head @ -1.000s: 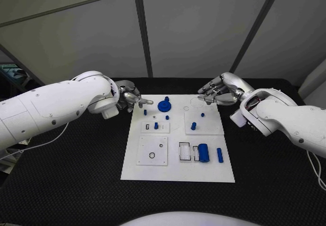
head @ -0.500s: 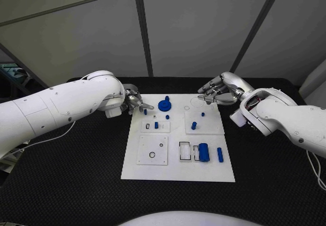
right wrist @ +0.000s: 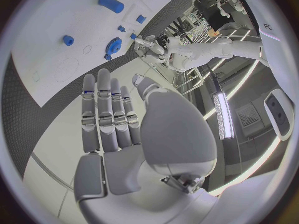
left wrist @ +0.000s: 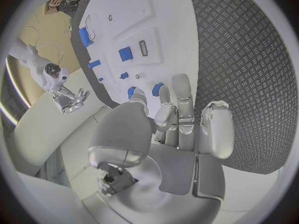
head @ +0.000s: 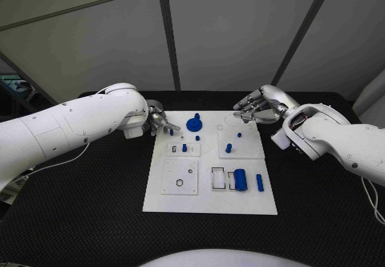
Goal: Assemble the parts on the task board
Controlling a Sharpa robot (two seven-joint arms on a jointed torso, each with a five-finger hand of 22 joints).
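My left robot hand (head: 158,123) is at the board's (head: 210,204) far-left corner, fingers nearly closing on a small blue peg (head: 171,132) there, while my right robot hand (head: 255,109) hangs empty, fingers apart, beside the far-right corner.

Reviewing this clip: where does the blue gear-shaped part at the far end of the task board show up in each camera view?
Head view: the blue gear stands at the board's far end, between the two hands, nearer the left hand.
Left wrist view: I cannot pick it out with confidence; blue pieces by the fingertips are partly hidden.
Right wrist view: the gear lies beyond the right hand.
Shared landmark: the white task board.
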